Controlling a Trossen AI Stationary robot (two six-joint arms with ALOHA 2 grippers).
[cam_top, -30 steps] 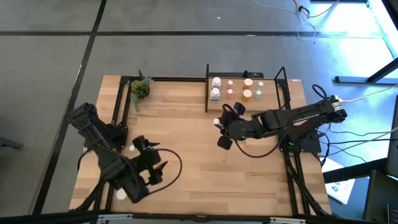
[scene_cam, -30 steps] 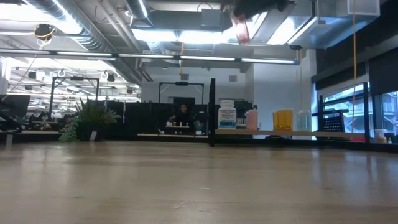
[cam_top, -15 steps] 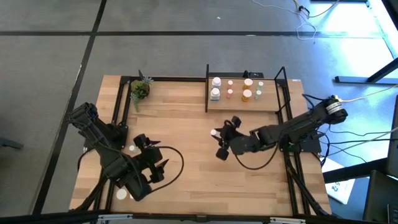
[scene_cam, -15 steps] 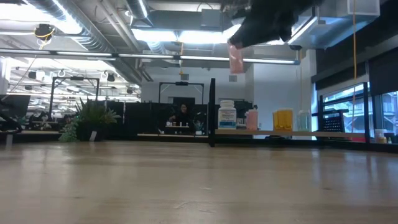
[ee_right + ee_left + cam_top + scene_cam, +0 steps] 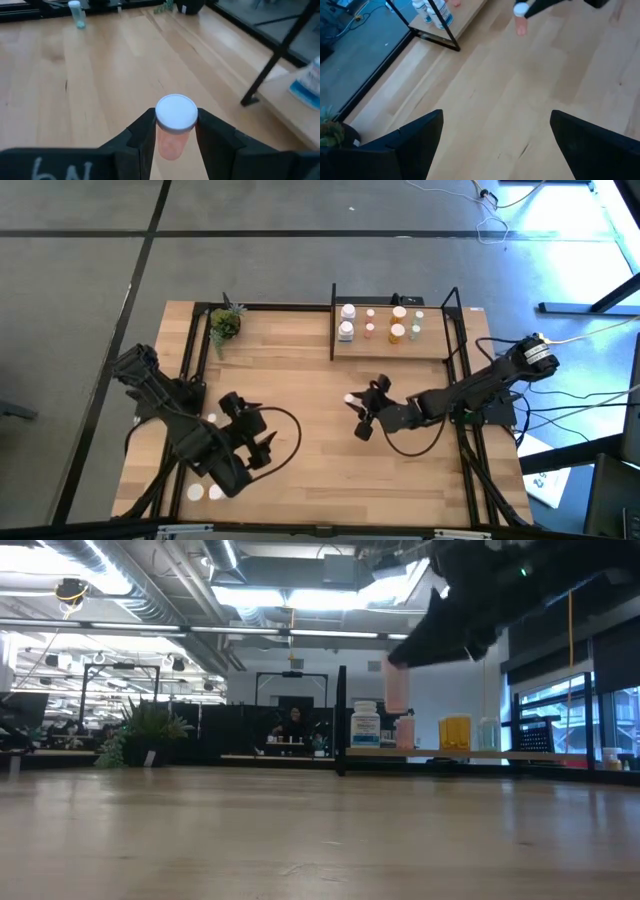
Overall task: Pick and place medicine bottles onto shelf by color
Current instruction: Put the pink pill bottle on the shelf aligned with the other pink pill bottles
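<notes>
My right gripper (image 5: pixel 362 414) is shut on a pinkish medicine bottle with a white cap (image 5: pixel 172 127), above the table's middle and on the near side of the shelf. The bottle also shows in the low view (image 5: pixel 397 688) and the left wrist view (image 5: pixel 520 19). The shelf (image 5: pixel 390 347), a light board between black posts, carries white (image 5: pixel 346 330), pink (image 5: pixel 369 330), orange (image 5: pixel 398 332) and pale green (image 5: pixel 415 332) bottles standing on their bases. My left gripper (image 5: pixel 255 444) is open and empty over the table's near left. My right gripper pinches the pinkish bottle's upper body, just below the cap (image 5: pixel 166 144), between its two fingers (image 5: pixel 142 134). The fingers come slanting down from the table's right side. The bottle hangs upright below them, cap up, lifted clear of the table.
A small potted plant (image 5: pixel 224 323) stands at the far left. Two white bottles stand on the table near my left arm (image 5: pixel 212 418), (image 5: pixel 194 493), (image 5: pixel 215 493). A pale green bottle (image 5: pixel 75 14) stands farther off. Black frame rails run along the table's sides.
My right gripper has drawn back from the shelf toward the table's near edge and gone down, still shut on the pinkish bottle. The bottle now hangs much lower, level with the bottles on the shelf, and stays upright.
</notes>
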